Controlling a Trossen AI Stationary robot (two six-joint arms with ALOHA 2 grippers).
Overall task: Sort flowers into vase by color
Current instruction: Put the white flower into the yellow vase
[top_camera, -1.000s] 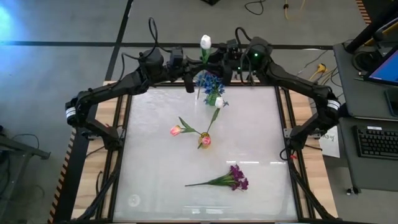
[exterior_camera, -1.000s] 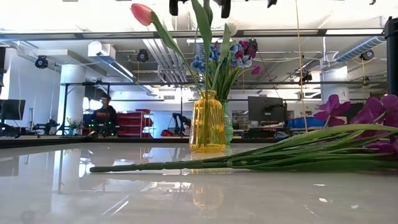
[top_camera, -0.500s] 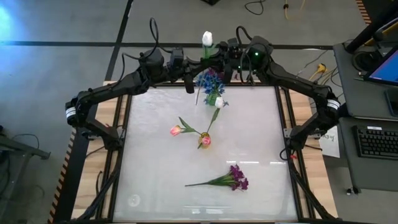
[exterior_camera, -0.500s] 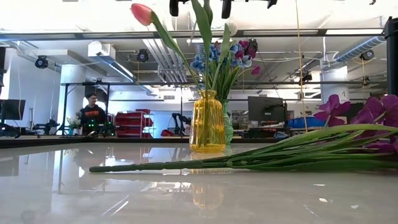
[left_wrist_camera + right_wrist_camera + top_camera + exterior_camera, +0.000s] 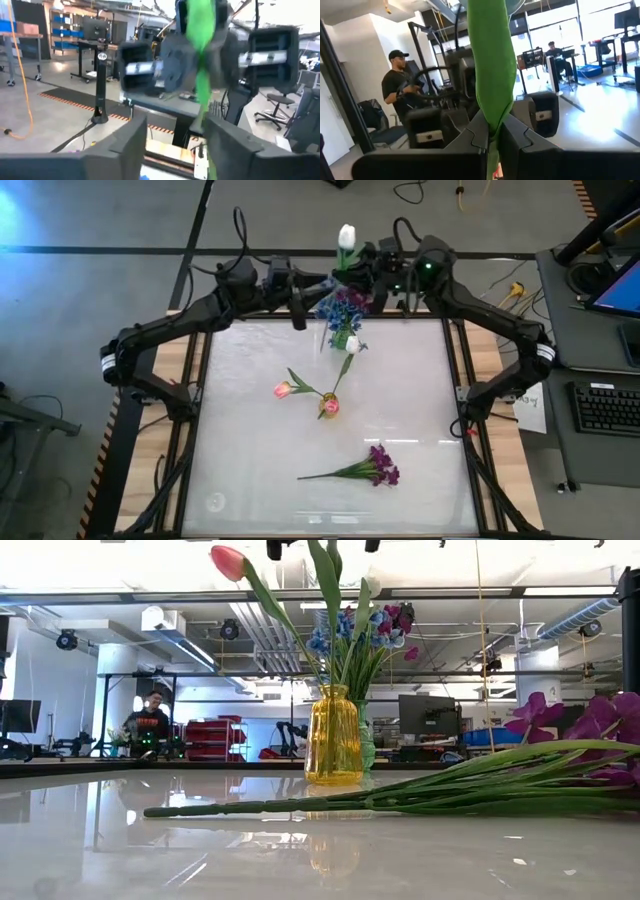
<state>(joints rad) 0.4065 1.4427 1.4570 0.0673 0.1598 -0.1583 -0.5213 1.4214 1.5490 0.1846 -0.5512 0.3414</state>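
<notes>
A white tulip (image 5: 347, 235) on a long green stem is held up over the table's far edge, above the vases. My right gripper (image 5: 492, 137) is shut on its stem, also seen in the high view (image 5: 362, 275). My left gripper (image 5: 177, 145) faces it, open, with the stem (image 5: 202, 85) running down between its fingers. A green vase (image 5: 341, 335) stands below with blue flowers (image 5: 342, 305) in it. Nearer stands a yellow vase (image 5: 333, 735) with a pink tulip (image 5: 284, 390). A purple sprig (image 5: 372, 468) lies flat on the table. My right gripper pinches the tulip's green stem and leaf (image 5: 492, 112) between its two shut fingers, which lie across the stem. The tulip is lifted clear and stands about upright, bud on top. My left gripper: the stem passes close by one finger (image 5: 227, 142); whether it touches, I cannot tell.
A second white bud (image 5: 352, 345) leans out of the yellow vase toward the green one. Bare white tabletop (image 5: 250, 450) lies to the left and right of the vases. A person (image 5: 400, 85) stands in the room beyond the table.
The white tulip has shifted toward the table's right and far edge, together with my right gripper. My left gripper has opened.
</notes>
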